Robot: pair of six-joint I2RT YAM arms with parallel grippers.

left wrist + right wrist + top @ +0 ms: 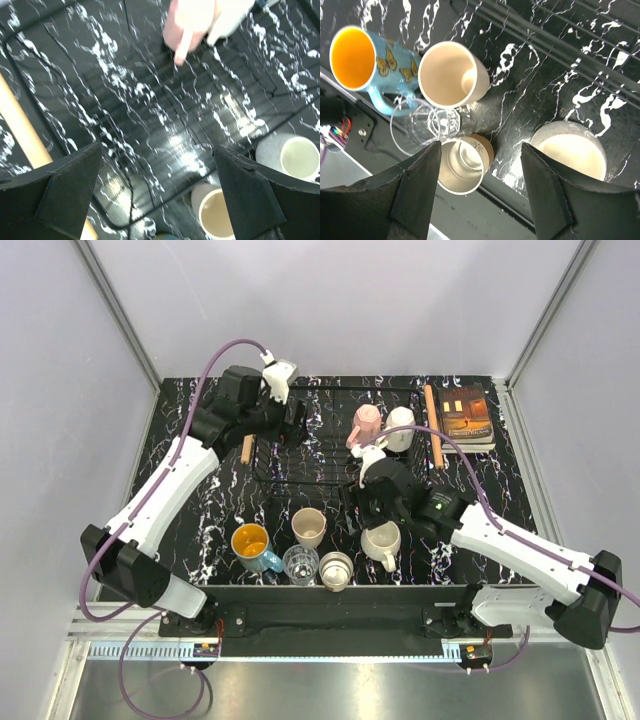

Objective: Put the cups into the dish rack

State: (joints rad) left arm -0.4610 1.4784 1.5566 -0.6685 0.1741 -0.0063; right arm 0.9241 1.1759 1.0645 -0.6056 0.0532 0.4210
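Right hand [480,147] spread, empty, above cream mug [570,155] and small cup [462,170]; finger may clip neighbour, tip glass tumbler [417,130]; left hand [157,147] spread over dish rack [430,405], seemingly empty

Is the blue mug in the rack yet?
No, the blue mug stands on the table, outside the dish rack, beside the glass.

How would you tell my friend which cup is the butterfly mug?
On the black marbled table, find the cups between the dish rack and the near edge. The butterfly mug is leftmost, beside the clear glass. Only it is blue outside and orange inside.
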